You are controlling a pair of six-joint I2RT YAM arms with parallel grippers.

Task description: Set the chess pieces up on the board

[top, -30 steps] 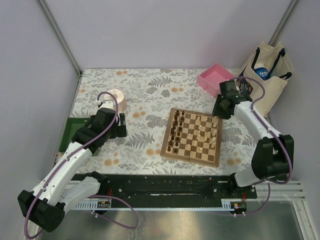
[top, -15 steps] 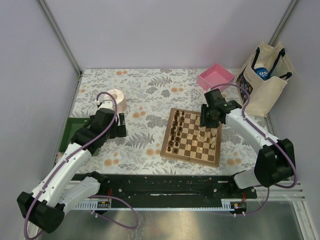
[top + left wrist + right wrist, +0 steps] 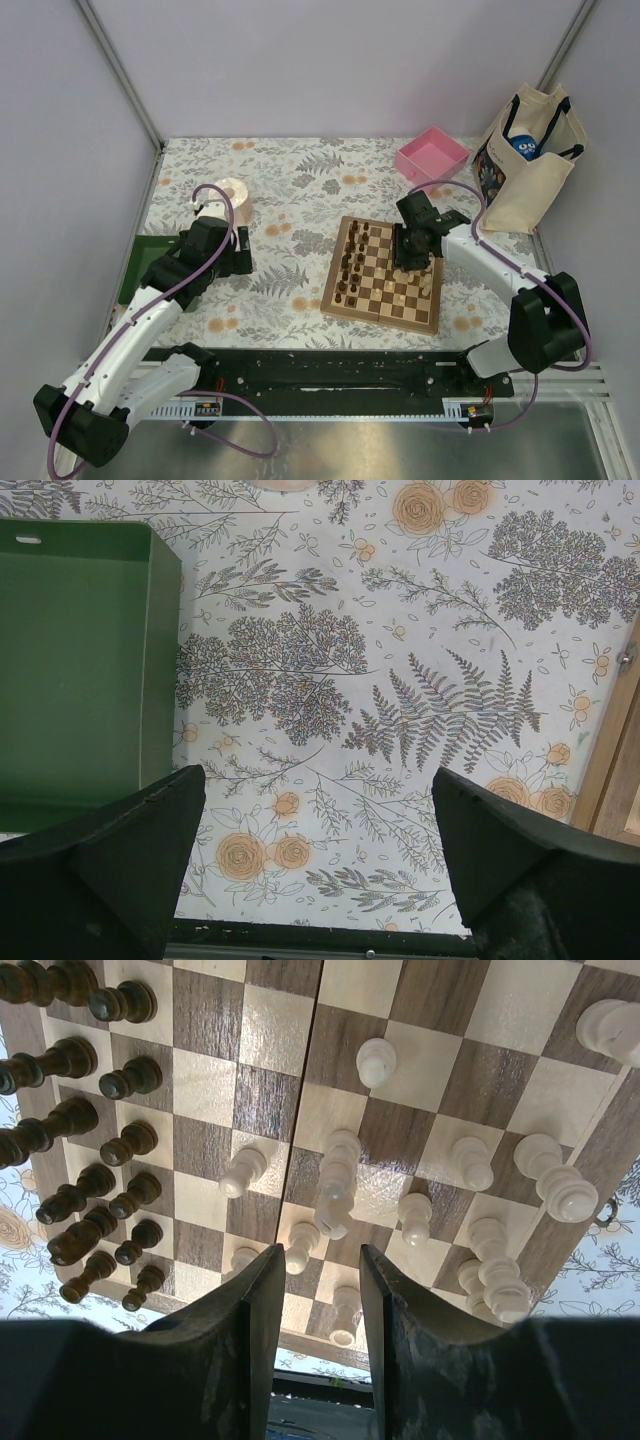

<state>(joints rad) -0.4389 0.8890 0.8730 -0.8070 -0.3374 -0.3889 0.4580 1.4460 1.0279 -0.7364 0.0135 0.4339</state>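
The board [image 3: 345,303] lies at the middle right of the table. Dark chess pieces [image 3: 350,262] line its left side and pale ones [image 3: 414,287] are scattered over its right half. My right gripper [image 3: 410,256] hovers over the pale side. In the right wrist view its jaws [image 3: 322,1272] stand narrowly open with nothing between them, above pale pieces [image 3: 338,1172] near the board's edge, and dark pieces [image 3: 100,1140] stand in rows at the left. My left gripper [image 3: 240,252] hangs open over the floral cloth [image 3: 318,810], left of the board.
A pink tray [image 3: 432,156] and a cloth tote bag [image 3: 530,150] stand at the back right. A green tray [image 3: 135,268] lies at the left edge, also seen beside my left fingers [image 3: 70,670]. A pale round roll [image 3: 232,200] sits behind the left arm.
My right gripper has swung left from the board's far right corner to over the pale pieces. The left arm has not moved.
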